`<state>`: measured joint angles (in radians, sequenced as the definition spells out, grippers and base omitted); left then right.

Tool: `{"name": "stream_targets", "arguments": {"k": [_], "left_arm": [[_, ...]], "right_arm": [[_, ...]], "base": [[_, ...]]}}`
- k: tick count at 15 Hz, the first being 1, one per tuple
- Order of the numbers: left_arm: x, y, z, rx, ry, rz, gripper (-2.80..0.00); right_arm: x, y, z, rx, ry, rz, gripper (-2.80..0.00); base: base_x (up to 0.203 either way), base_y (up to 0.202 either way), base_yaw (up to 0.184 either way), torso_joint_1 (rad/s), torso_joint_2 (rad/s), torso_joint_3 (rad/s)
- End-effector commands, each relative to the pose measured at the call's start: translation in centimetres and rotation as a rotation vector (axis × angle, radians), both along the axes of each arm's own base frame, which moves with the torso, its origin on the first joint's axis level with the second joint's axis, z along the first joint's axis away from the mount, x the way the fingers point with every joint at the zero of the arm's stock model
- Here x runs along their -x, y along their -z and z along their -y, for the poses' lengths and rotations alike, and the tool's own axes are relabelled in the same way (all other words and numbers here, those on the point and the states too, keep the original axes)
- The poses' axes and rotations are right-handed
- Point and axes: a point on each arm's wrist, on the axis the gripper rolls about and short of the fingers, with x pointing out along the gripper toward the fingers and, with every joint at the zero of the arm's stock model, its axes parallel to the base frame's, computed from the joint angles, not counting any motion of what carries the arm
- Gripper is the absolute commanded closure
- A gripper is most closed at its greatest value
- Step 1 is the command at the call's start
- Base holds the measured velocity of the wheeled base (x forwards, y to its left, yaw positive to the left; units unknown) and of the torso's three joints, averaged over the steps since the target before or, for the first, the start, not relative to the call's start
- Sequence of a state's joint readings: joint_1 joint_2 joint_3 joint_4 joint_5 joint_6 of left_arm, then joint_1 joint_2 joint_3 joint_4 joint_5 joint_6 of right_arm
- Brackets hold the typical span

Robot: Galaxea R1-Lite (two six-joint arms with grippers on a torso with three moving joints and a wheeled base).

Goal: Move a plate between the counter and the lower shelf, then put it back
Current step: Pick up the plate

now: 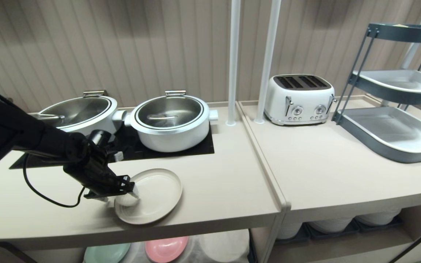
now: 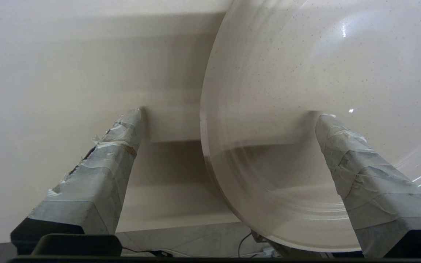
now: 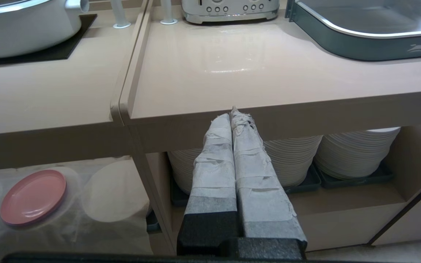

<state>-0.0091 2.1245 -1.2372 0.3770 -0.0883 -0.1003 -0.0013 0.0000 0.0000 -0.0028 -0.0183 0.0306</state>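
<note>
Nearest us, below the counter's front edge, the lower shelf [image 1: 210,248] shows a pink plate [image 1: 166,249] and a mint-green plate [image 1: 106,253] on white cloth. Just above, the cream plate [image 1: 155,191] lies flat on the counter [image 1: 214,190], close to the front edge, at about 7 o'clock from the nearer white pot [image 1: 170,122]. Our left gripper [image 1: 128,193] straddles the plate's 9 o'clock rim with its fingers spread wide: one taped finger [image 2: 360,175] hangs over the plate's inside, the other [image 2: 104,171] over bare counter outside the rim. Nothing is gripped. We cannot tell whether this is the approach for a pick-up or a fresh release after setting down. If a pick-up, the next move calls for closing the fingers on the rim before lifting. Our right gripper [image 3: 232,146] hangs parked below the toaster [image 1: 299,98] worktop, fingers pressed together, empty. Farthest back stand the two pots on the black hob.
</note>
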Motion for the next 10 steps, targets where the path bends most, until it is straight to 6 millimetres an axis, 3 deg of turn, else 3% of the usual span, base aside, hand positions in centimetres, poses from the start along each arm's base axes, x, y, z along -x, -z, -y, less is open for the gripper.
{"name": "stream_targets", "arguments": {"k": [1,3,4,10], "left_arm": [[0.04,-0.03,-0.05,0.001,-0.003,-0.001,-2.80],[-0.05,-0.04,-0.05,0.001,-0.004,0.009,-2.80],[-0.09,-0.09,0.01,0.006,-0.001,0.017,0.00],[-0.20,0.33,-0.15,0.003,-0.011,0.008,0.00]], "right_arm": [[0.00,0.00,0.00,0.000,0.000,0.000,0.00],[0.00,0.00,0.00,0.000,0.000,0.000,0.00],[0.00,0.00,0.00,0.000,0.000,0.000,0.00],[0.00,0.00,0.00,0.000,0.000,0.000,0.00]], "base": [[0.000,0.000,0.000,0.000,0.00,0.000],[0.000,0.000,0.000,0.000,0.00,0.000],[0.000,0.000,0.000,0.000,0.00,0.000],[0.000,0.000,0.000,0.000,0.00,0.000]]}}
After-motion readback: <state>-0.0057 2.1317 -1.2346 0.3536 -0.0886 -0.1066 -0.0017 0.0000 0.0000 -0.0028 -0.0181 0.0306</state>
